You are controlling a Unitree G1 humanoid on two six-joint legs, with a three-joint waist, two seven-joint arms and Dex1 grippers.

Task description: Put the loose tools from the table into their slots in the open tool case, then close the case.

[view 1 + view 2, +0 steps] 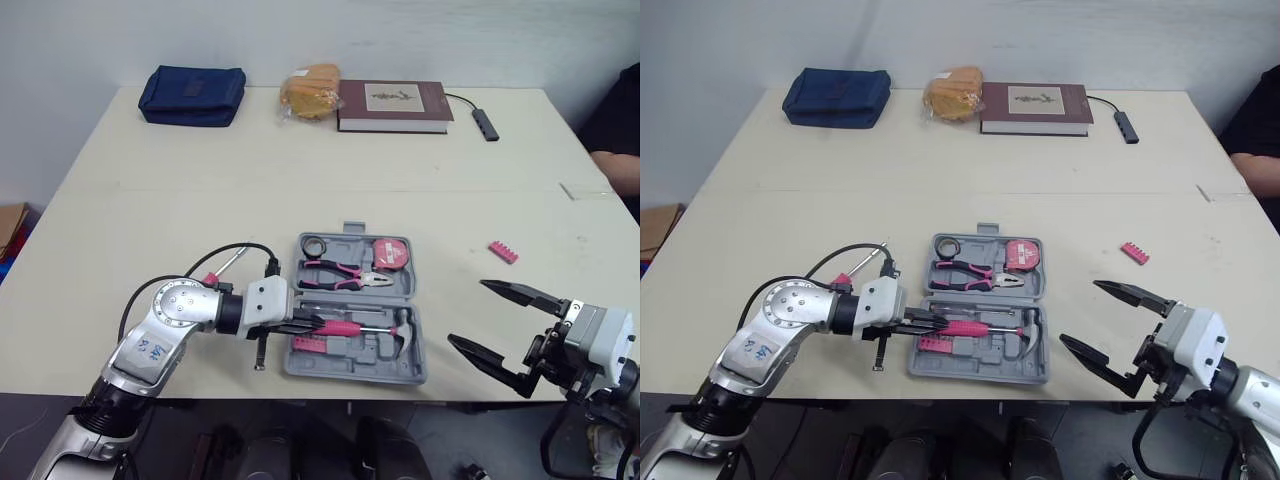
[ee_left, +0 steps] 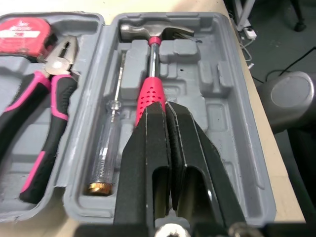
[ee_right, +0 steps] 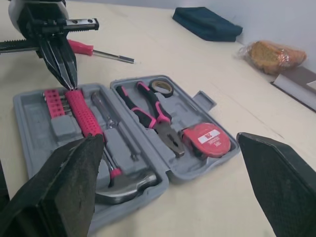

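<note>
The grey tool case [image 1: 352, 372] lies open near the table's front edge. It holds a hammer [image 1: 385, 328] with a pink grip, pliers [image 1: 335, 275], a red tape measure [image 1: 391, 253], a tape roll [image 1: 315, 245], pink bits [image 1: 308, 343] and a clear-handled screwdriver [image 2: 106, 148]. My left gripper [image 1: 318, 325] is shut, its tips resting on the end of the hammer's grip [image 2: 150, 96]. A pink-handled screwdriver [image 1: 225, 265] lies loose left of the case. A pink bit holder [image 1: 503, 252] lies to the case's right. My right gripper [image 1: 467, 312] hangs open right of the case, holding nothing.
At the table's far side sit a blue pouch [image 1: 192, 95], a bagged bread loaf [image 1: 310, 92], a dark red book [image 1: 392, 105] and a cabled adapter [image 1: 485, 123]. A person's arm [image 1: 620, 165] shows at the right edge.
</note>
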